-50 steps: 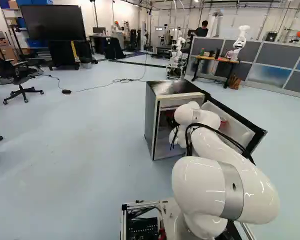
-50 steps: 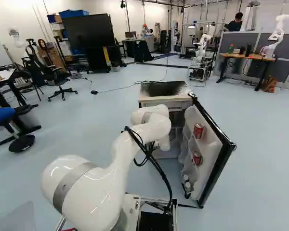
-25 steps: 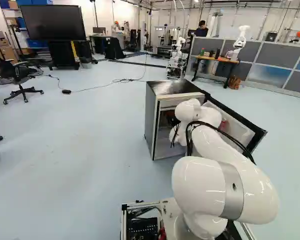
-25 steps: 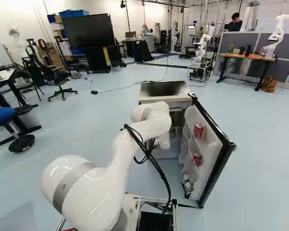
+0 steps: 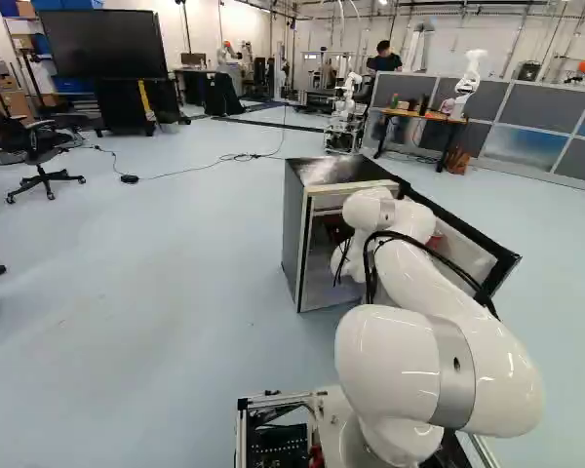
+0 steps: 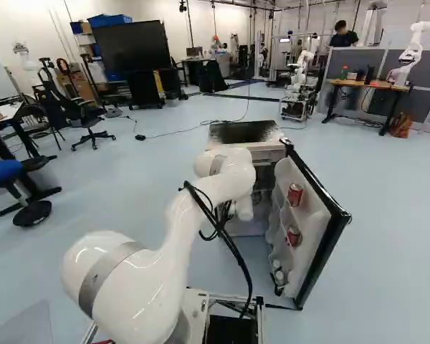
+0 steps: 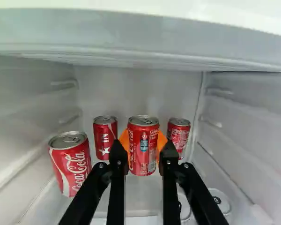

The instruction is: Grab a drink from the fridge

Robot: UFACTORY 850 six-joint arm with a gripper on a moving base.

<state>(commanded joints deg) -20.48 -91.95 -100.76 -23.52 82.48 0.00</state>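
Carefully: my fingers (image 7: 117, 164) drawn in on can (image 7: 143, 152) inside fridge (image 5: 294, 234), orange pads against both sides. Lifting too high could knock can on fridge's overhead panel (image 7: 150, 35); light pinch on smooth metal could let it slip; sideways drift could topple neighbour can (image 7: 71, 166) by fridge's side wall. Since earlier, arm (image 6: 229, 175) slightly higher at fridge mouth, held can moving with it; fridge door (image 6: 308, 215) unmoved.

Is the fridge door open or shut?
Open: the door stands swung out from the fridge, its inner side and two red cans showing.
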